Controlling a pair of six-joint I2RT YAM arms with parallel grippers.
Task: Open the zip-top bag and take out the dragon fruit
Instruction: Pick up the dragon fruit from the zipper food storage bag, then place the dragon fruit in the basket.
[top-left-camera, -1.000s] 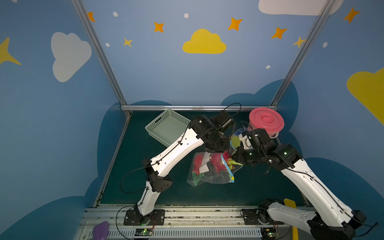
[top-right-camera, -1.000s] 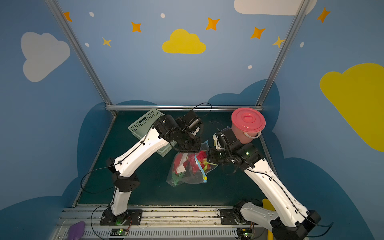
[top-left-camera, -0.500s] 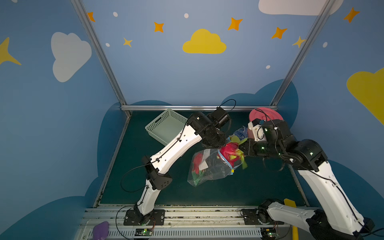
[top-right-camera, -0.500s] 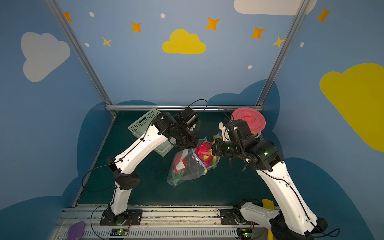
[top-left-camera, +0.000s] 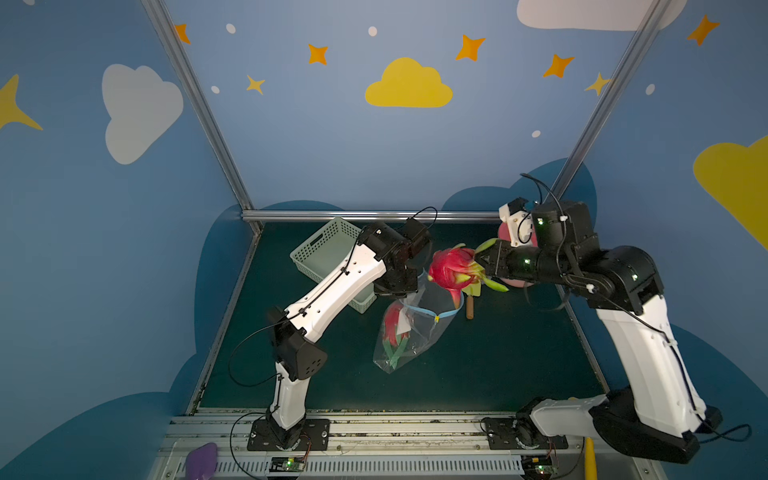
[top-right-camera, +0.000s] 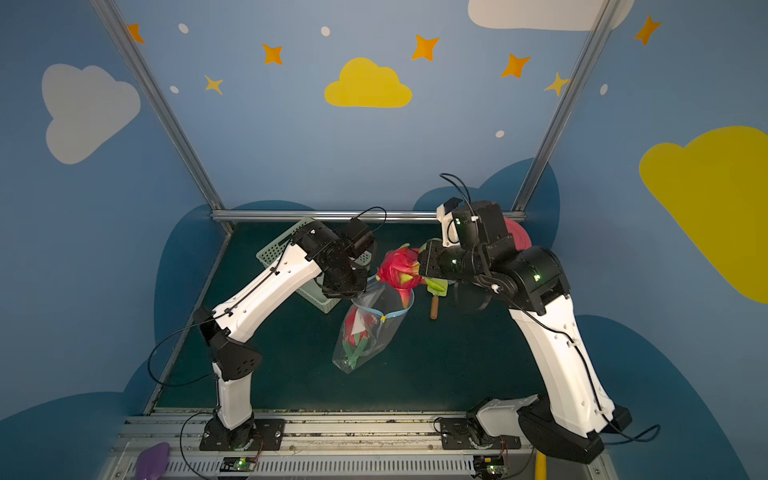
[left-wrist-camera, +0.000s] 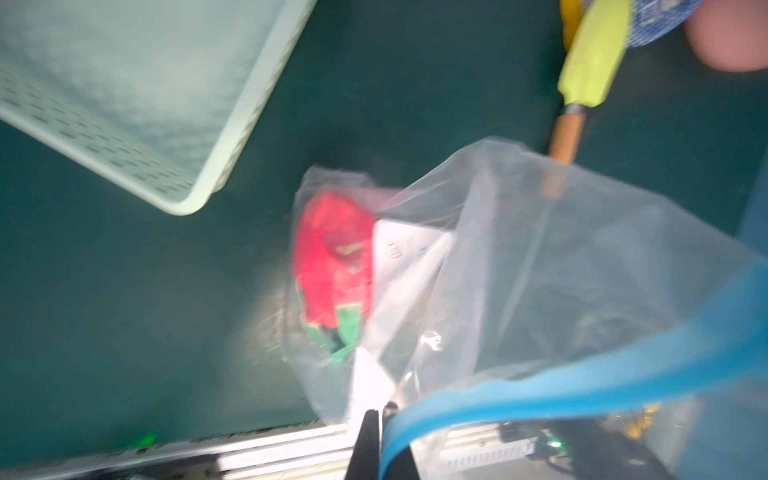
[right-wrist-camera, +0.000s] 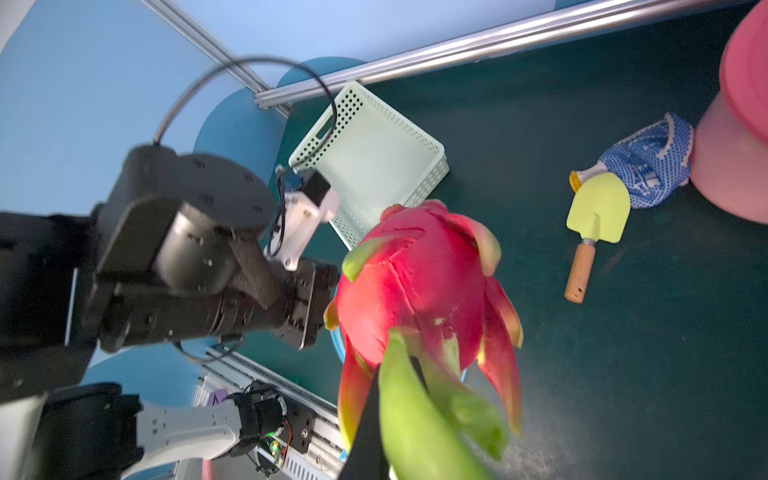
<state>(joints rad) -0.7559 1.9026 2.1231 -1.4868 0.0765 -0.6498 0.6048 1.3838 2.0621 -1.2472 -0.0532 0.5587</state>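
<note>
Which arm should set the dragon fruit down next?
Right. The right gripper is shut on the dragon fruit, above the zip-top bag; the left gripper pinches the bag's zip rim.

**Setting:** robot-manipulation test cell of laboratory type.

**Enclosure:** formed by blue wall panels (top-left-camera: 332, 145), on which a yellow cloud (top-left-camera: 408, 85) and orange stars (top-left-camera: 318, 54) are painted. The panels are framed by bare aluminium posts (top-left-camera: 195, 104) and a crossbar (top-left-camera: 365, 215).

**Work surface:** covered by a dark green mat (top-left-camera: 498, 365).

**Equipment:** a left arm (top-left-camera: 332, 291) and a right arm (top-left-camera: 640, 353), white and black, are bolted on plates to a metal rail (top-left-camera: 395, 428) at the front edge. An exposed circuit board (top-left-camera: 286, 462) with a lit green light is mounted below it. A loose black cable (right-wrist-camera: 249, 59) is carried on the left arm.

**Props noted:**
- perforated plastic basket (top-left-camera: 320, 249)
- small trowel (right-wrist-camera: 600, 208)
- knitted glove (right-wrist-camera: 652, 162)
- pink bucket (right-wrist-camera: 727, 166)
- zip-top bag (top-left-camera: 415, 332)
- dragon fruit (top-left-camera: 451, 270)
</note>
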